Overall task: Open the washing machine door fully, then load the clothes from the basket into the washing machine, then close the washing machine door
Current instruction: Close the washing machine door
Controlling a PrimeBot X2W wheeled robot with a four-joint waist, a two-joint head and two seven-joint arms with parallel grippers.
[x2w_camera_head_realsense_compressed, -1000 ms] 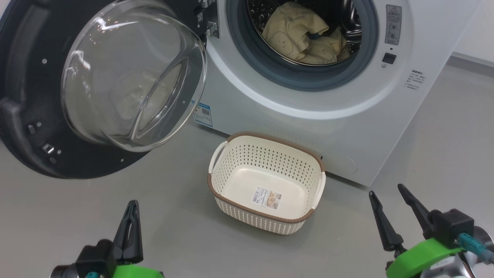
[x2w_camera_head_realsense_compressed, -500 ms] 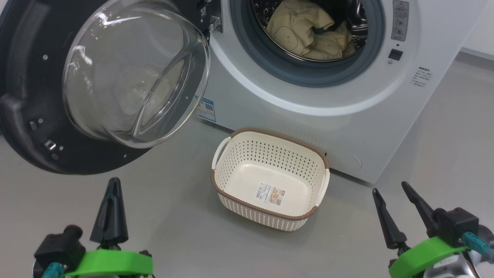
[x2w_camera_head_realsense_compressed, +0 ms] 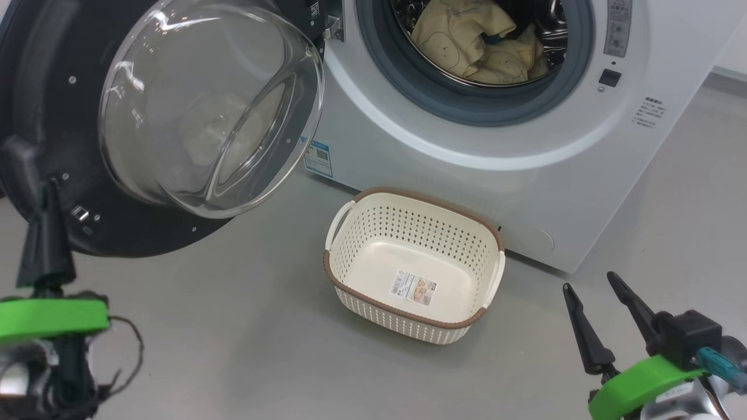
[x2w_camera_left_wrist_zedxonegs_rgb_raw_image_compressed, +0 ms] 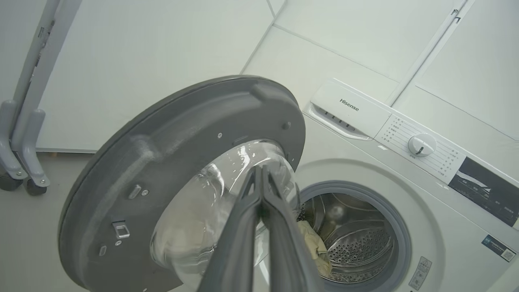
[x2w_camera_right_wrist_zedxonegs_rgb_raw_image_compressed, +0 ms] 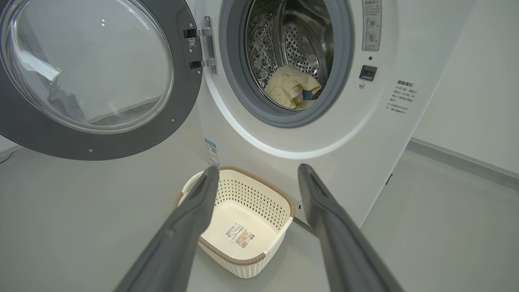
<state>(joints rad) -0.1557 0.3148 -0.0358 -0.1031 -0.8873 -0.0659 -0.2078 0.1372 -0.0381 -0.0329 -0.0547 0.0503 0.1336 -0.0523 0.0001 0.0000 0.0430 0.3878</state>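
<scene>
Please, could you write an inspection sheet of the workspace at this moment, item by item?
Surface: grey floor, smooth.
Job's things: washing machine door open wide; clothes inside the drum of the washing machine; basket on the floor, only its label sticker inside.
Clutter: nothing seen.
Grippers: left gripper shut, empty, pointing at the door; right gripper open, empty.
Cables: thin dark cable loops below the left gripper.
Surroundings: white wall, wheeled metal stand.
</scene>
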